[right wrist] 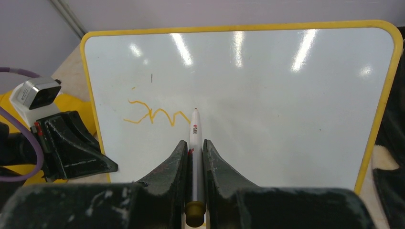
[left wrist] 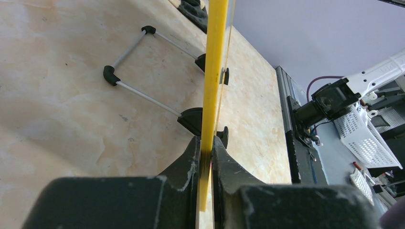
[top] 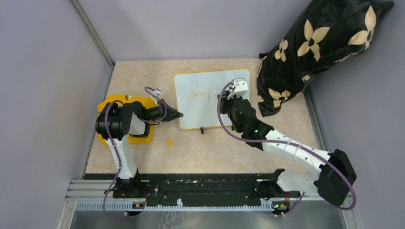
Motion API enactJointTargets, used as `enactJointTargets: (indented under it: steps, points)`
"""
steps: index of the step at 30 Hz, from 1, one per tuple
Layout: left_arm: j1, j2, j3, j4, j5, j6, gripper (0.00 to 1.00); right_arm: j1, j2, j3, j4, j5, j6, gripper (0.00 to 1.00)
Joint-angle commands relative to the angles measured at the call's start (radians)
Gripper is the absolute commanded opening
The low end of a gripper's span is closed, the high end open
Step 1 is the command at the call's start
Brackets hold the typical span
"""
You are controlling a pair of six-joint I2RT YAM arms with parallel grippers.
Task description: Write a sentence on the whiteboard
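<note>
Our right claw pinches a slim white marker pen, its tip at the faint orange strokes on the glossy, yellow-rimmed white whiteboard filling the frame. Our left claw clamps its thin rim. We judge the board light, stiff and slippery, best held by that edge.

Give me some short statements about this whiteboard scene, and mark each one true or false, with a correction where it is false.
1. The right claw holds a marker. True.
2. The written line is blue. False: it is orange.
3. The left claw grips the whiteboard by its yellow edge. True.
4. Writing fills the whole whiteboard. False: there is only one short wavy line near one side; the rest is bare.
5. A dark flowered cushion lies beside the whiteboard. True.
</note>
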Motion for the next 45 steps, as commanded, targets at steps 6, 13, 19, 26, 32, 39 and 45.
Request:
enactJointTargets:
  steps: [6, 13, 19, 26, 32, 39, 45]
  points:
    - [-0.001, 0.027, 0.012, 0.208, -0.007, 0.002, 0.00, 0.011, 0.033, 0.015, 0.099, -0.021, -0.003, 0.00]
    - [-0.001, 0.026, 0.013, 0.202, -0.007, 0.002, 0.00, 0.011, 0.067, 0.024, 0.136, 0.003, 0.025, 0.00]
    - [-0.001, 0.026, 0.013, 0.203, -0.007, 0.002, 0.00, 0.007, 0.092, 0.036, 0.151, 0.012, 0.023, 0.00]
    - [-0.001, 0.027, 0.013, 0.202, -0.006, 0.002, 0.00, -0.005, 0.118, 0.054, 0.166, 0.011, 0.031, 0.00]
    - [-0.001, 0.027, 0.013, 0.203, -0.007, 0.001, 0.00, -0.016, 0.137, 0.059, 0.170, 0.010, 0.036, 0.00]
    - [-0.001, 0.027, 0.013, 0.203, -0.006, 0.002, 0.00, -0.033, 0.147, 0.054, 0.155, 0.019, 0.050, 0.00]
    - [-0.001, 0.027, 0.013, 0.202, -0.007, 0.002, 0.00, -0.033, 0.120, 0.035, 0.157, -0.005, 0.053, 0.00]
